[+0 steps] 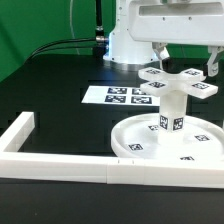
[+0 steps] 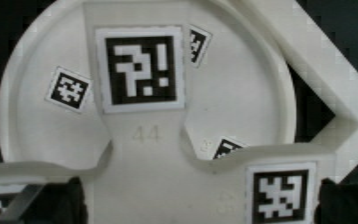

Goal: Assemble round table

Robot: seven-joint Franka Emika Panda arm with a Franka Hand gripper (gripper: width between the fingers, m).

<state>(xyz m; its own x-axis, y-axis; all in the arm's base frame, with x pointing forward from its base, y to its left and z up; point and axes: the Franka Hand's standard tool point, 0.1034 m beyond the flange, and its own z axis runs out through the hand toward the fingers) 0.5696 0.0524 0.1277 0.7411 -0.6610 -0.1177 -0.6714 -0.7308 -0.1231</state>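
White-bodied and low over the work, the pincer (image 1: 185,60) hung with its jaws spread most of the way, pinching nothing that I could make out. Its fingers stood either side of the cross-shaped piece (image 1: 178,82), and I could not tell whether they touched it. My wrist view was filled by what I took to be that cross-shaped piece (image 2: 149,120), tags up.

It sat level on top of the short cylinder leg (image 1: 172,108), which stood upright near the middle of the round disc (image 1: 135,140) on the black table (image 1: 50,80). Behind lay the marker board (image 1: 118,95), and the square-bar frame (image 1: 20,135) ran along the exterior view's left.

I judged the step in hand to be seating the cross on the leg, with the stack nearly complete. The next move called for a straight lift clear, without nudging the stack.
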